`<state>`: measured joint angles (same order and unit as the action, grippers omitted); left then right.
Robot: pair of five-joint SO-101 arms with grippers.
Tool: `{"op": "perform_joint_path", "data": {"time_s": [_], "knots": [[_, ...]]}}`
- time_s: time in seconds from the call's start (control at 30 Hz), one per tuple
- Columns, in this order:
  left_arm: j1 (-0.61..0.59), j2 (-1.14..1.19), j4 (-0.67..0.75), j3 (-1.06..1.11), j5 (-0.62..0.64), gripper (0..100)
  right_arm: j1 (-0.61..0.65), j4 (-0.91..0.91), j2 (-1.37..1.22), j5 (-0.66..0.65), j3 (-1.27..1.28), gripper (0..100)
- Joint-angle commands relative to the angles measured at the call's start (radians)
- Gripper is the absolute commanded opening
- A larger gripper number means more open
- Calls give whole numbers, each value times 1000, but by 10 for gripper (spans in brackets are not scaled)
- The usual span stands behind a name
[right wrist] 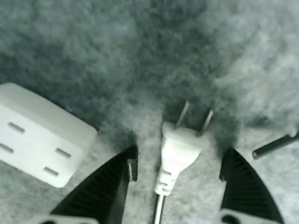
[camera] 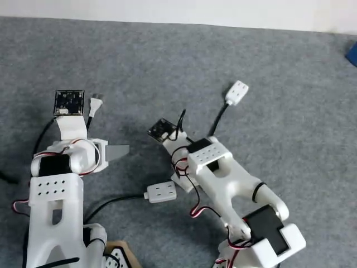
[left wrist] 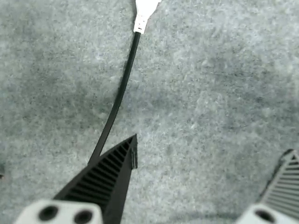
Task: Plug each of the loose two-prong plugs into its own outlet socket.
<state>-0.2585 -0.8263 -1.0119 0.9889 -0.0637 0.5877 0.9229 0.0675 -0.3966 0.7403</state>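
A white two-prong plug (right wrist: 180, 144) lies flat on the grey carpet, its prongs pointing away from the right wrist camera. My right gripper (right wrist: 181, 153) stands open around it, one black finger on each side and neither touching. A white outlet block (right wrist: 42, 135) sits just beside one finger, also seen at the arm's base side (camera: 160, 192). A second white plug (camera: 95, 105) lies by the left arm, and its black cable (left wrist: 119, 93) runs past one finger of my open, empty left gripper (left wrist: 212, 147). A second outlet block (camera: 237, 92) lies farther back.
Black cables trail from both outlet blocks across the carpet. A blue object (camera: 352, 53) pokes in at the far right edge. A wooden piece (camera: 120, 251) lies at the left arm's base. A pale strip (camera: 178, 11) borders the carpet at the back.
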Motion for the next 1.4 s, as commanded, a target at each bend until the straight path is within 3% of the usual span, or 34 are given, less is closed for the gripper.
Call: {"op": "perform_joint_path", "data": {"time_s": [0.0,0.1,0.27,0.4,0.6,0.7,0.83,1.0,1.23,1.37], "knots": [[8,-5,20,-5,2,442,-13,30,24,9,2,276],[8,-5,20,-5,2,442,-13,30,22,9,4,217],[8,-5,20,-5,2,442,-13,28,22,35,7,0],[8,-5,20,-5,2,442,-19,30,21,126,7,5],[7,-7,20,-5,2,442,-21,64,24,101,1,7],[7,-7,20,-10,2,442,-15,243,31,37,-105,7],[7,-8,15,-35,5,443,-10,558,21,28,-504,8],[7,-8,12,-64,2,443,108,845,-53,31,-951,8],[8,-8,-292,-302,0,443,225,702,-137,44,-901,8],[35,-8,-330,-332,-25,443,245,555,-84,94,-786,8]]}}
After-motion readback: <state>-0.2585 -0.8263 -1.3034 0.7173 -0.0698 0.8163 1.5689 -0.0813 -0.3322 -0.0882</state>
